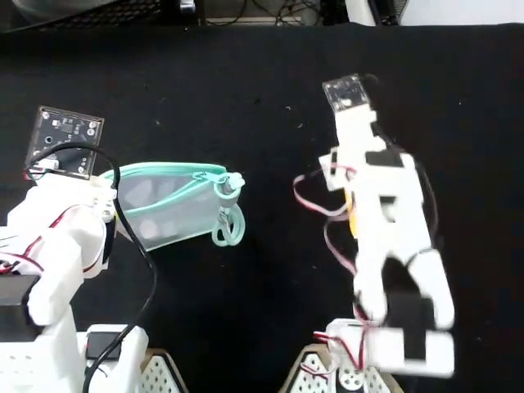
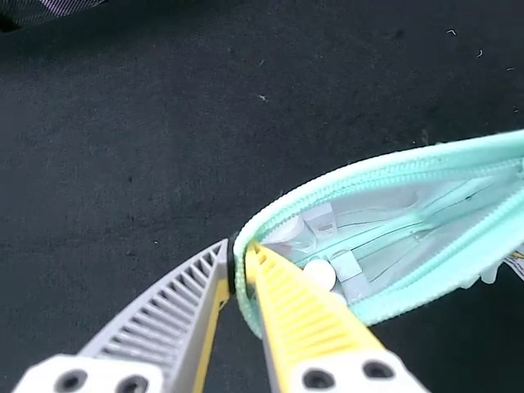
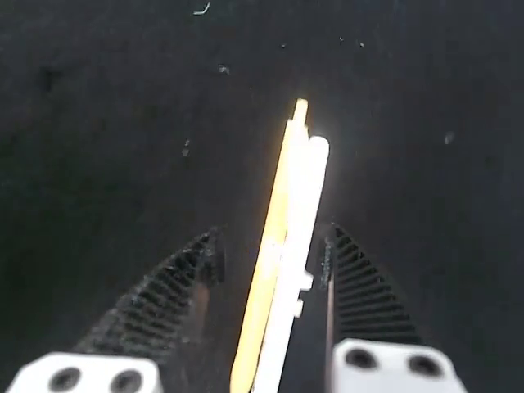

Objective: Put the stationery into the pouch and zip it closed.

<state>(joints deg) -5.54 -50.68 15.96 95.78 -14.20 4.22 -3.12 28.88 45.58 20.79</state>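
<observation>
Clamped left gripper (image 2: 237, 250) (right gripper (image 3: 272, 237) agape).

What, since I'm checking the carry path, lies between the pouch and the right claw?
Nothing but bare table, in the high view, from the pouch to the right claw; that arm's wires loop beside it.

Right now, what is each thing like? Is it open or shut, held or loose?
pouch: open, one end pinched by the left gripper.
zip: undone.
left gripper: shut on the pouch.
right gripper: open, jaws apart.
pencil: outside the pouch, between the right gripper's jaws.
pen: beside the pencil, against one jaw.
</observation>
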